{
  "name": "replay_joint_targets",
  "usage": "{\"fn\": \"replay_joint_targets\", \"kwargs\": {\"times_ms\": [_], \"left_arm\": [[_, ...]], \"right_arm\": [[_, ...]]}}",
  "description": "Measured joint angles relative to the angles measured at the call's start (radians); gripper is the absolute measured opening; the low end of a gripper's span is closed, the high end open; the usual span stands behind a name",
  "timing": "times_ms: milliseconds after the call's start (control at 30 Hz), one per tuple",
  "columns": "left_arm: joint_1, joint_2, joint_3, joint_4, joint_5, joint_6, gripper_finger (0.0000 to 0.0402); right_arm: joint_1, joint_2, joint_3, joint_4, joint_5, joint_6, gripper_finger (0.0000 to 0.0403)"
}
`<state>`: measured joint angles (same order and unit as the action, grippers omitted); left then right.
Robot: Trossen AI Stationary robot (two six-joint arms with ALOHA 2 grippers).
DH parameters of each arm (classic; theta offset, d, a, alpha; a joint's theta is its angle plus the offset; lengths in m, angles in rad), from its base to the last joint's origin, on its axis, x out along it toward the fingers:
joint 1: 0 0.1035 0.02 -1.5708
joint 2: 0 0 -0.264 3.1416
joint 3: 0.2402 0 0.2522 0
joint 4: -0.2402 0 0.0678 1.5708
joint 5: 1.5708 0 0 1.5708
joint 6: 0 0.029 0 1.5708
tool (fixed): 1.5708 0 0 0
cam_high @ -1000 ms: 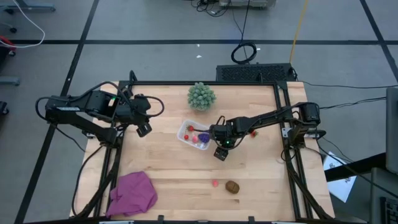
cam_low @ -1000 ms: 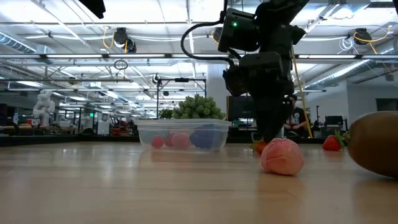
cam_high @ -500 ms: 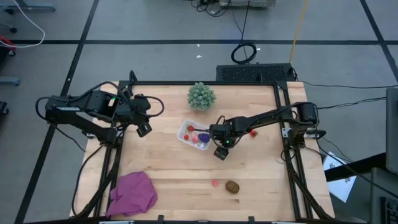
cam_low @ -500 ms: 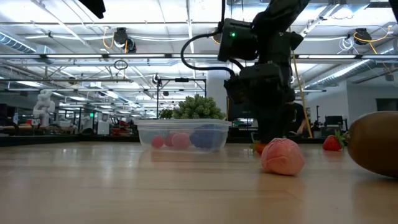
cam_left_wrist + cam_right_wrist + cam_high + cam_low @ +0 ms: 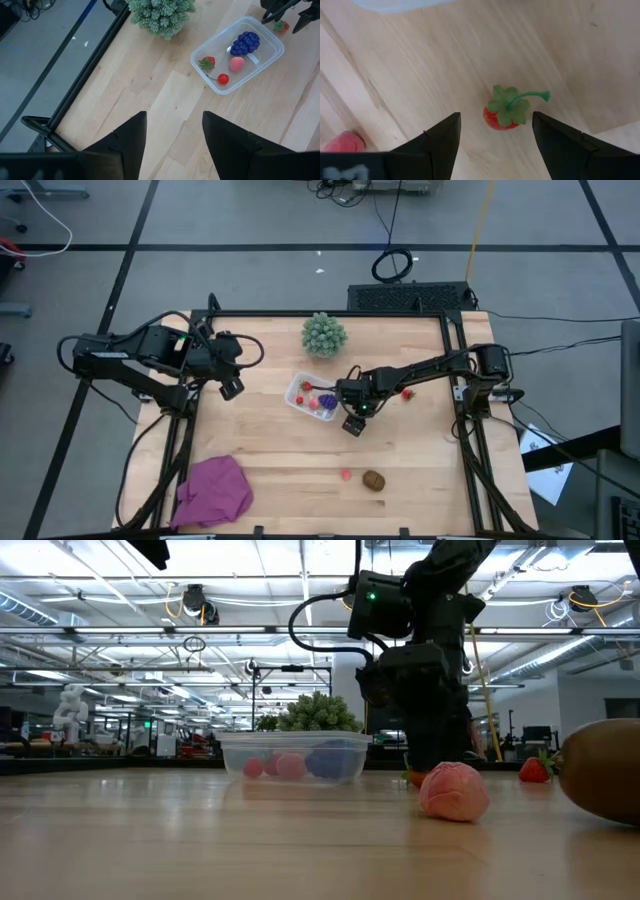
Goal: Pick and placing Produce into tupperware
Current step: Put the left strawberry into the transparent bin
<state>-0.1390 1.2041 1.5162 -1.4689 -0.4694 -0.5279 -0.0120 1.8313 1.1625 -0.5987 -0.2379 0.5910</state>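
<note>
Right gripper (image 5: 495, 137): held wide open above a strawberry (image 5: 504, 114) beside the tupperware (image 5: 237, 54), ready for grabbing.
Left gripper (image 5: 174, 137): open, empty, parked far from the tupperware.
Tupperware: four fruits already inside.

Right arm: reaches from the right edge toward the middle of the tabletop, wrist bent down, dark two-finger right hand (image 5: 353, 423) set low near the wood, fingers (image 5: 436, 145) spread apart and holding nothing (gap plain in its wrist view). Left arm: parked over the left rear of the tabletop, dark left hand (image 5: 231, 388) raised, fingers (image 5: 126, 141) apart, empty.
</note>
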Motion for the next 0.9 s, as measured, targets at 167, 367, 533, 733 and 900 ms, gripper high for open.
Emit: {"fn": "replay_joint_targets", "kwargs": {"times_ms": [167, 367, 533, 733, 900], "left_arm": [[0.000, 0.000, 0.000, 0.000, 0.000, 0.000, 0.0195], [0.000, 0.000, 0.000, 0.000, 0.000, 0.000, 0.0196], [0.000, 0.000, 0.000, 0.000, 0.000, 0.000, 0.0200], [0.000, 0.000, 0.000, 0.000, 0.000, 0.000, 0.0198], [0.000, 0.000, 0.000, 0.000, 0.000, 0.000, 0.0202]], "right_arm": [[0.000, 0.000, 0.000, 0.036, 0.000, 0.002, 0.0236], [-0.006, 0.000, 0.000, 0.053, 0.000, 0.000, 0.0236], [-0.011, 0.000, 0.000, 0.045, 0.001, -0.012, 0.0235], [-0.011, 0.000, 0.000, 0.045, 0.001, -0.035, 0.0235], [-0.011, 0.000, 0.000, 0.045, 0.001, -0.054, 0.0235]]}}
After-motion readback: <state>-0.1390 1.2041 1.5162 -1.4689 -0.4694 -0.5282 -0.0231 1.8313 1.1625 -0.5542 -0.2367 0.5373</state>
